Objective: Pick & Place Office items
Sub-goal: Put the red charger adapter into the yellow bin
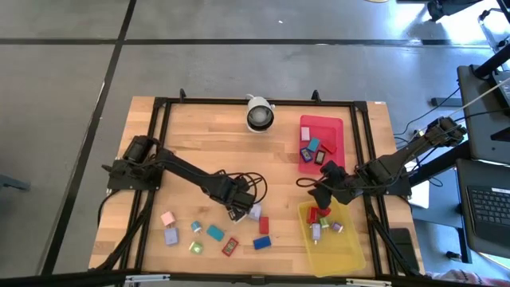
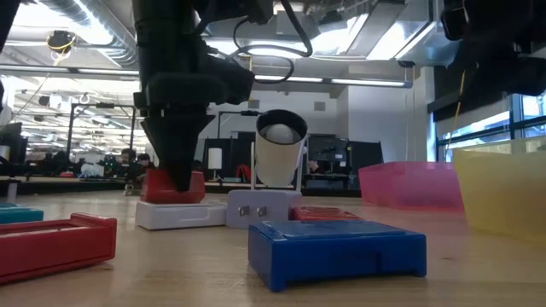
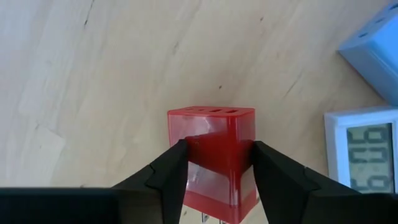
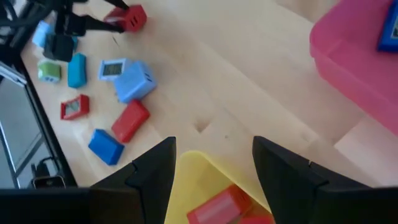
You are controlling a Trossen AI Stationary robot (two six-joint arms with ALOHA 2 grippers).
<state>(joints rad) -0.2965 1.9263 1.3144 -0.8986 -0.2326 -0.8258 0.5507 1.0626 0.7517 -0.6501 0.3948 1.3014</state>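
Note:
My left gripper stands near the table's middle, pointing steeply down, shut on a red block with three slots in its end face. The low view shows that gripper low over the wood with the red block between its fingers. Several other office items lie by the near edge: pink, lilac, teal, blue and red. My right gripper hangs open over the yellow tray, with nothing between its fingers. My left gripper pinches the red block by two opposite side faces between its two fingers. The fingers come from above, pointing steeply down. The slotted end face can be seen from the wrist. Whether the block's underside rests on the table I cannot tell.
A light blue block and a white item with a display lie close beside the red block. The pink tray at the far right and the yellow tray each hold several items. A white round camera stands at the far edge.

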